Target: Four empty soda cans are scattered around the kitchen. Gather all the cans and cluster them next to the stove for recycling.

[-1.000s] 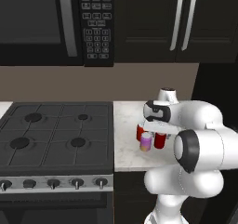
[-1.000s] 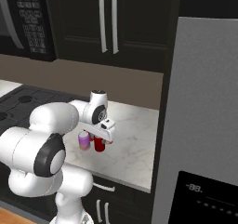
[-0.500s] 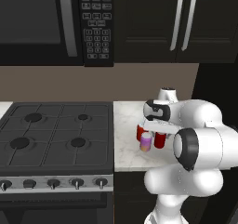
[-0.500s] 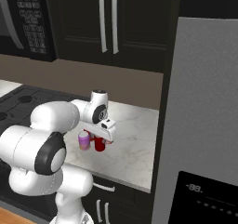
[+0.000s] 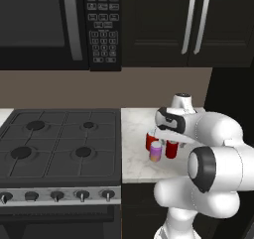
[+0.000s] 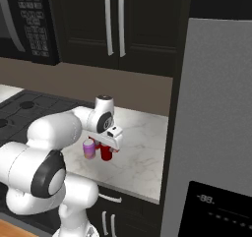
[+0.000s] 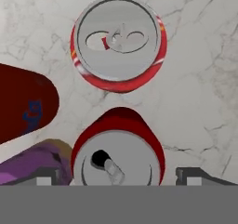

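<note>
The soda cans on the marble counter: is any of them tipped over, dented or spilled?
Nothing stands out. The red soda cans and the purple-pink can stand upright, clustered on the white marble counter beside the black stove. No spill or dent is visible.

Lighting: even, diffuse, no source you can place. Dim on the dark upper cabinets point(image 5: 163, 25); bright on the white marbled countertop point(image 7: 204, 79) under the hand. Shadows: faint. Glare: none on the silver-topped red can point(image 7: 118, 42). Rendering soft, slightly blurred throughout.

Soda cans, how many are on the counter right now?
4, clustered beside the stove: two upright red cans, a third red can, and the purple can.
</note>
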Controlling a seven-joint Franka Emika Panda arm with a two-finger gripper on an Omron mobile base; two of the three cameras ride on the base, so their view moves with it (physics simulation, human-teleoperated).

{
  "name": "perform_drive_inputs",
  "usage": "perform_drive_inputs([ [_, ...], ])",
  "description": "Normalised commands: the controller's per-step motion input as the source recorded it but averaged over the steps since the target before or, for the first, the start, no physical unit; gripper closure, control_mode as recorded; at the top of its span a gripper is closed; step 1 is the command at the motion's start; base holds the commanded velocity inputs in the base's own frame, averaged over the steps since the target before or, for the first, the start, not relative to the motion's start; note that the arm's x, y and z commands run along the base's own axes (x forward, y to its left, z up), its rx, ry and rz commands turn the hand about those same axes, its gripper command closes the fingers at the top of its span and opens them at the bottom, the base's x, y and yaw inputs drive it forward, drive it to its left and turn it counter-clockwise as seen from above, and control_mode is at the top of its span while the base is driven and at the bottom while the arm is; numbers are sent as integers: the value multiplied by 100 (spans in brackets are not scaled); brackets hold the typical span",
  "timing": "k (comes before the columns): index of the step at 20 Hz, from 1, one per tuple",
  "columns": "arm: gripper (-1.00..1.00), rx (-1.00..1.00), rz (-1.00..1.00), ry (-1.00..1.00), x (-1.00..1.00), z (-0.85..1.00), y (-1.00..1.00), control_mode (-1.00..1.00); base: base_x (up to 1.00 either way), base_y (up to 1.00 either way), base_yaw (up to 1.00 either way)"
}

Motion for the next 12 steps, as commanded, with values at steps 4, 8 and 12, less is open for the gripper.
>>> perform_drive_inputs([
  [4,-100,0,0,0,3,12,4,-100,0,0,0],
  [8,-100,0,0,-4,-5,35,6,-100,0,0,0],
  [12,-100,0,0,-4,-23,42,2,-100,0,0,0],
])
